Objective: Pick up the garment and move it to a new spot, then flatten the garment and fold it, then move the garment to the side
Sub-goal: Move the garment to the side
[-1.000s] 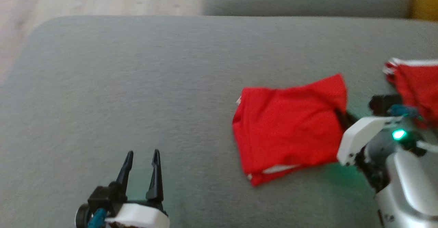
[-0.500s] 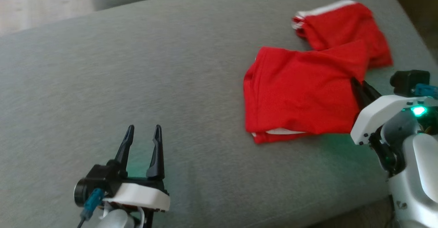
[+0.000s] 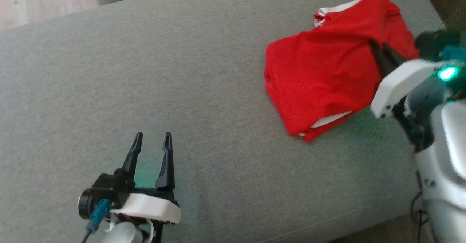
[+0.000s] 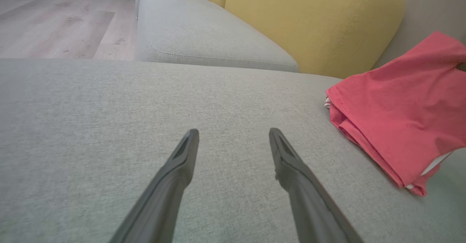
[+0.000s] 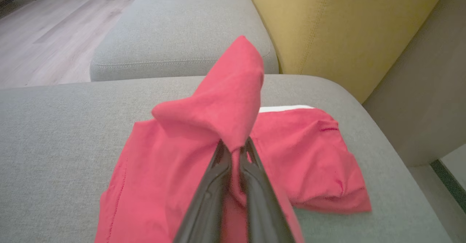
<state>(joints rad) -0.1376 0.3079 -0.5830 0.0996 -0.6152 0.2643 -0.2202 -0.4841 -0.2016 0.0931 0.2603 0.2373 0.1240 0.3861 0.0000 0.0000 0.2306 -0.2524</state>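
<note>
Ahead of the left gripper [image 3: 153,135] the grey seat cushion [image 3: 182,71] lies bare and flat, open for passage as far as the red garment [image 3: 320,75], which heaps over the cushion's right end; past it the yellow backrest [image 4: 309,20] rises as a wall, 1 neighbouring cushion [image 4: 204,39] alongside

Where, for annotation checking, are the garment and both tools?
garment [image 3: 316,77], head view, top layer's middle.
right tool [image 5: 235,148], right wrist view, midway between fingertips.
left tool [image 4: 233,132], left wrist view, midway between fingertips.
</note>
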